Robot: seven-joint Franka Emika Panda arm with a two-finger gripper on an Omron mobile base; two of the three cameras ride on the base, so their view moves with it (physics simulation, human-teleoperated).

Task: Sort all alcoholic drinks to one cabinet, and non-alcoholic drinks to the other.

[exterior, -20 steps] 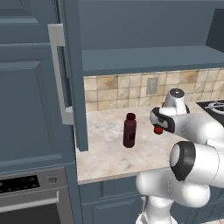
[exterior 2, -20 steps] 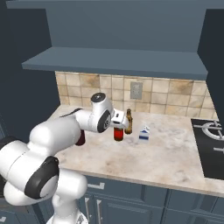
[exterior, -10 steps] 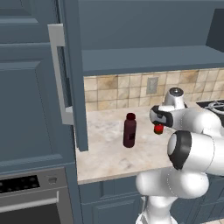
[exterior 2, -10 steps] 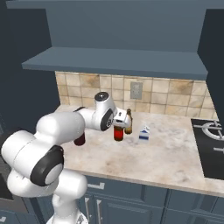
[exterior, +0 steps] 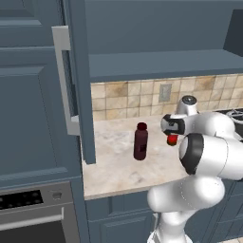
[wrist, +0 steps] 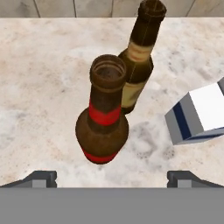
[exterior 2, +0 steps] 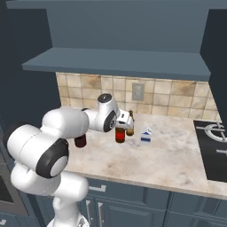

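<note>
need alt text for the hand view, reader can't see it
Looking down on a marble counter, an open pincer hovers over a brown beer bottle with red label. A tan-labelled beer bottle stands just behind it, and a white and blue carton sits to the right.

In the hand view, the white-and-blue carton (wrist: 199, 114) beside the end effector (wrist: 112, 177) is cut off by the picture's right edge. The tan-labelled brown glass bottle (wrist: 139, 70) beyond it is partly hidden behind the red-labelled brown glass bottle (wrist: 103, 119). In the left base view, the maroon bottle (exterior 2: 80, 141) is in full view to the left of the white arm.
</note>
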